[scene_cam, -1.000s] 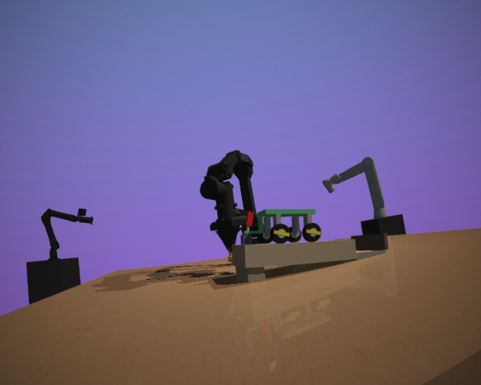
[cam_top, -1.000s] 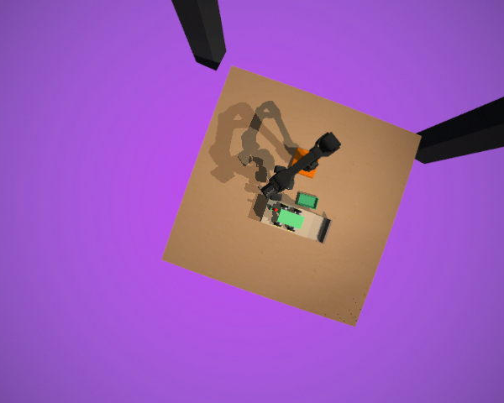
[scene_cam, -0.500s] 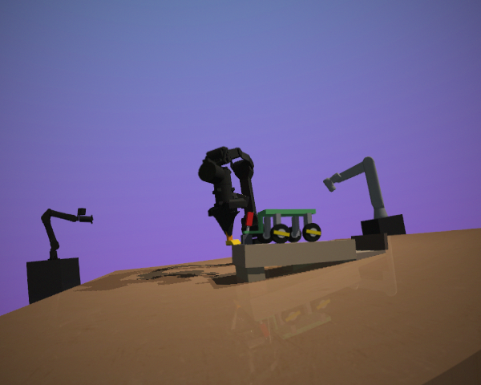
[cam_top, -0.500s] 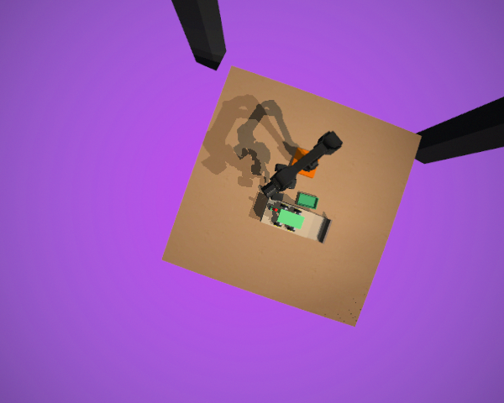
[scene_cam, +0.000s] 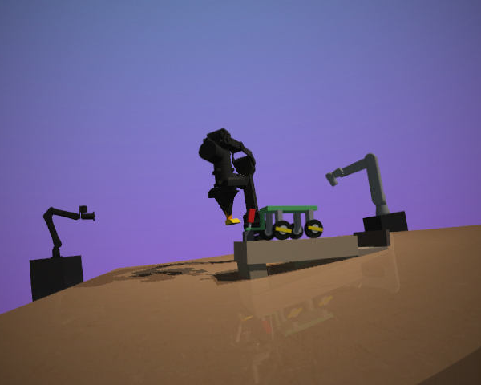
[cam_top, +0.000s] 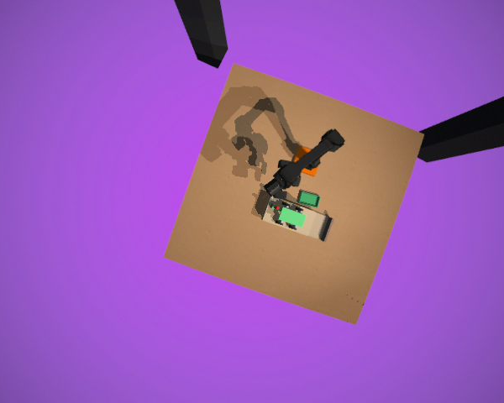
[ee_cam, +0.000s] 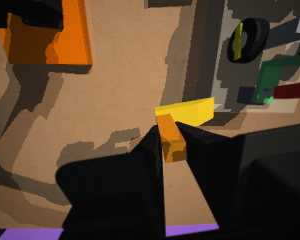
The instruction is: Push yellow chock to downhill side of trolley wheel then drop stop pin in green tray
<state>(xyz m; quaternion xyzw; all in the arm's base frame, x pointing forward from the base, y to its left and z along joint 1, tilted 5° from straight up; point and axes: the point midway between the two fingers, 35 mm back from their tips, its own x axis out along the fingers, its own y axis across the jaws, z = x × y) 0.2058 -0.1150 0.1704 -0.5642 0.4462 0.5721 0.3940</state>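
Nearest in the wrist view, the gripper [scene_cam: 229, 216] [ee_cam: 166, 128] has its fingers pinching the orange handle [scene_cam: 228, 217] [ee_cam: 171, 131] of the yellow chock [scene_cam: 233, 221] [ee_cam: 193, 111], whose body juts out beyond the fingertips. The chock hangs in the air left of the ramp's high end in the exterior view, touching neither ramp nor trolley. I judge it light and stiff, with a rubber base that should grip once pressed down but may drag or tip if pushed along while skimming the ramp. The handle is the right hold; its narrow sides suit the fingers, though the overhanging body could twist about that small grip.

Just beyond, toward the right edge of the wrist view, is the red-headed stop pin [cam_top: 277, 207] [scene_cam: 251, 215] [ee_cam: 292, 90]. It looks rigid, best taken squarely by the head and drawn straight — a sideways tug might bind it. The green-topped trolley [cam_top: 292, 217] [scene_cam: 290, 208] [ee_cam: 269, 75] stands on its wheels on the ramp [cam_top: 311, 224] [scene_cam: 298, 251] [ee_cam: 208, 75], kept from rolling only by the stop pin, so a light nudge could shift it.

Near the ramp's upper edge in the top view lies the green tray [cam_top: 308, 198]. Farther off, at the right of the exterior view, stands a grey arm [scene_cam: 377, 186].
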